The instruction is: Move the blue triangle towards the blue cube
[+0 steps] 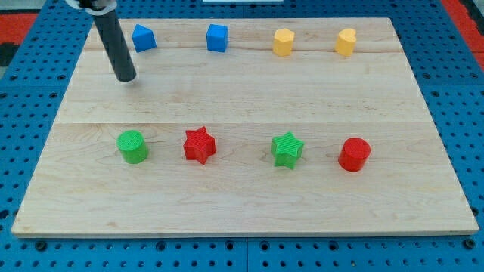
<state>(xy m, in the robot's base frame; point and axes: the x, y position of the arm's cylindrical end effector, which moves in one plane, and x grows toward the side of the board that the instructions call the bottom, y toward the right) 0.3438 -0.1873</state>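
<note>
Blue triangle (144, 38) near the view's top left, my tip (127, 77) just below-left, apart, blue cube (217, 38) rightward

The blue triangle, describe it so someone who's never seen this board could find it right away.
Look along the wooden board's top row of four blocks. The blue triangle is the leftmost, just right of my tip and above it. Its neighbour, the blue cube, is squarer; the other two are yellow.
</note>
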